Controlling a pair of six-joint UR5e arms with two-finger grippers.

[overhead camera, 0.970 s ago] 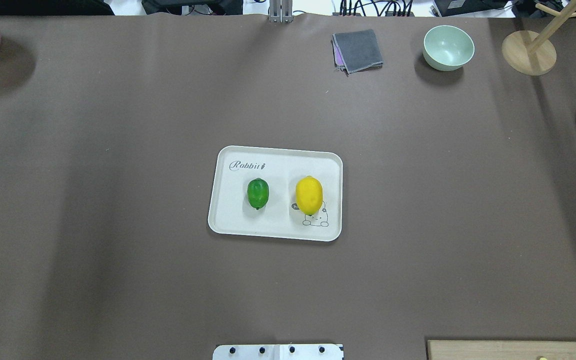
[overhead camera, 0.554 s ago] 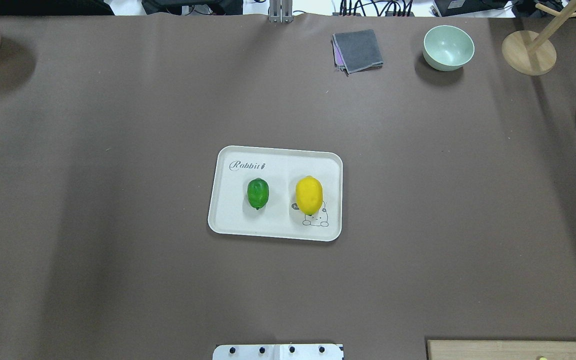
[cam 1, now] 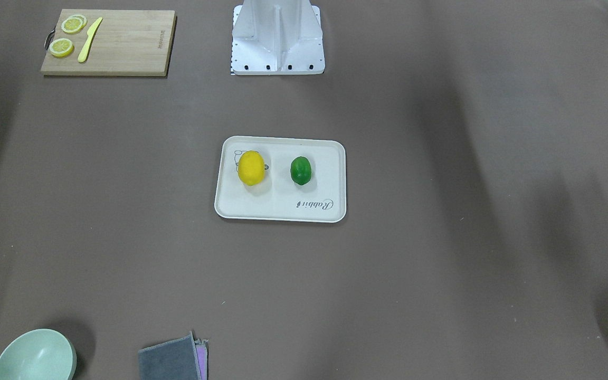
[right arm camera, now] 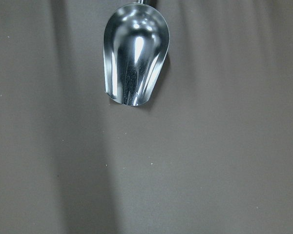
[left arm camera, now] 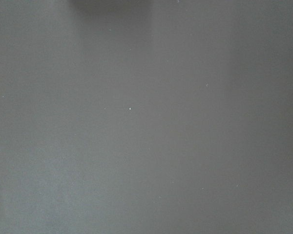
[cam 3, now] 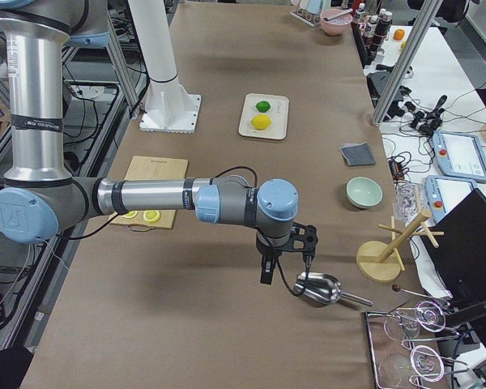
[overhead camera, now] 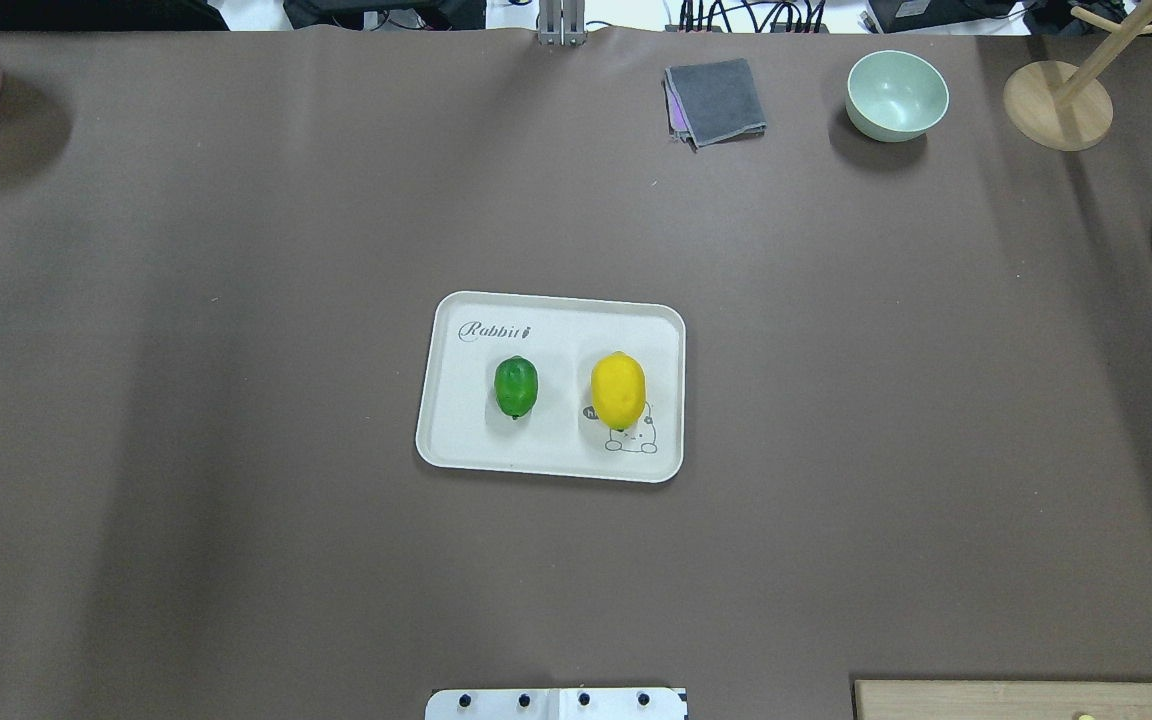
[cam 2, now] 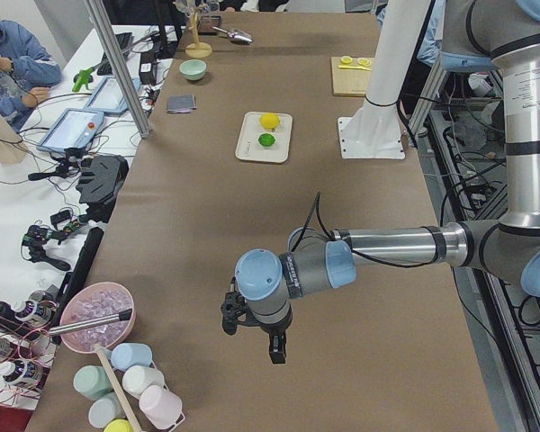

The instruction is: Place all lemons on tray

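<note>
Judged complete: yellow lemon (overhead camera: 618, 390) and green lemon (overhead camera: 516, 386) lie on tray (overhead camera: 556, 455), midway between table edges; my left gripper (cam 2: 252, 335) and right gripper (cam 3: 285, 263) have unreadable finger spread, and I judge 0 picks remain.

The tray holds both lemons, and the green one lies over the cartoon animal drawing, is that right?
Not quite. The yellow lemon lies over the cartoon animal drawing; the green lemon sits beside it on bare tray. The tray does hold both. The overhead exterior view shows it.
</note>
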